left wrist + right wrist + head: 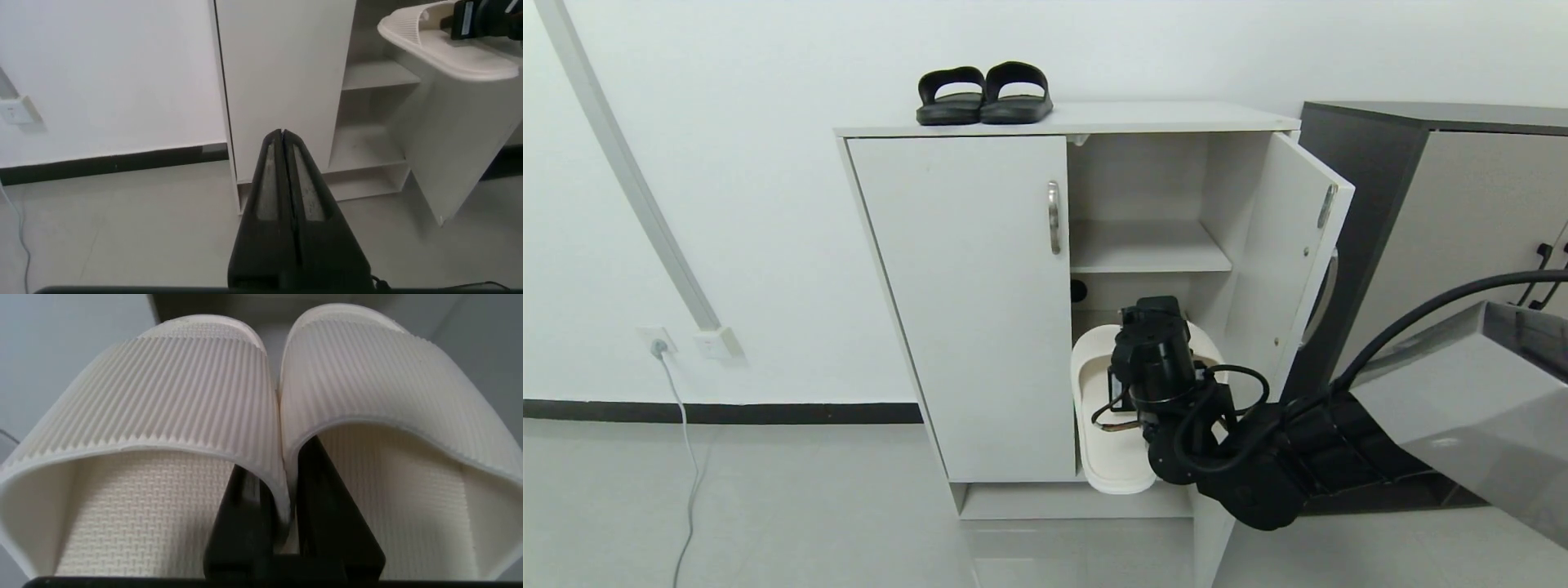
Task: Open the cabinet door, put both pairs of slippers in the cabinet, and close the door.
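Note:
A pair of black slippers [984,96] rests on top of the white cabinet [964,310]. Its right door [1286,269] stands open; the left door [980,327] is closed. My right gripper [280,498] is shut on the pair of white slippers [163,400], pinching the inner edges of both straps together. In the head view those white slippers [1107,441] hang at the opening of the lower compartment, heels sticking out past the cabinet front, with the right gripper [1147,343] above them. My left gripper [282,163] is shut and empty, held well above the floor, pointing toward the cabinet.
Inside, a bare shelf [1147,249] divides the cabinet. A dark grey cabinet [1445,204] stands just right of the open door. A wall socket with a cable [658,343] is at the left, with open floor [727,506] in front.

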